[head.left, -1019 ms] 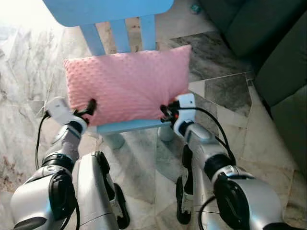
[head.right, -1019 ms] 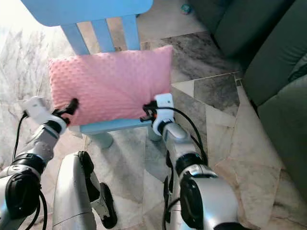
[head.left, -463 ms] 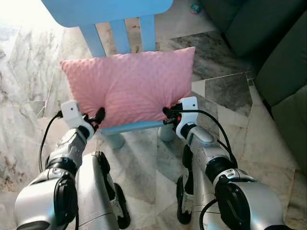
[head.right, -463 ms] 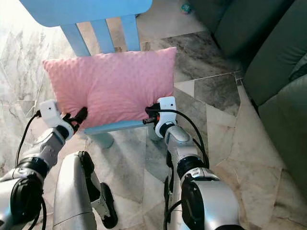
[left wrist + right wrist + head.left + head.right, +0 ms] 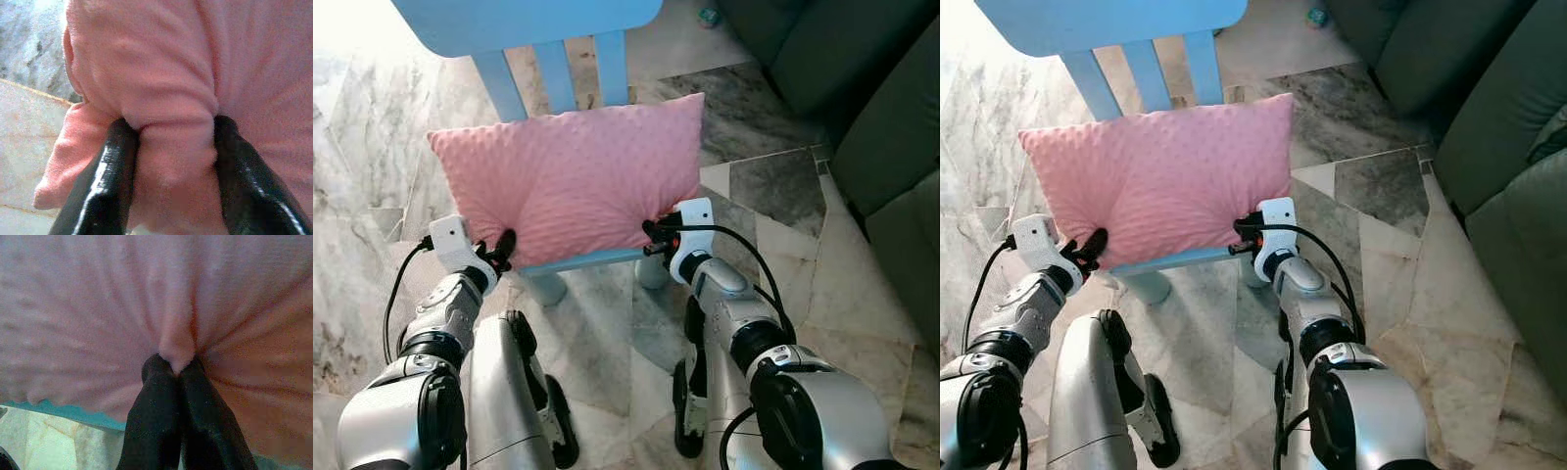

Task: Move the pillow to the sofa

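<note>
Since the earlier frames the left gripper has closed in under the near-left corner of the pink pillow and now pinches a fold of it, while the right gripper is clamped tight on a pleat at the near-right edge. Both grasps appear made, but the pillow lies on the seat of the blue chair, so the lift and carry to the dark green sofa at right remain. Its long axis runs left to right, the broad face upward.

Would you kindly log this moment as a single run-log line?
left gripper: shut on pink pillow | right gripper: shut on pink pillow | pillow on blue chair | green sofa: robot's right
</note>
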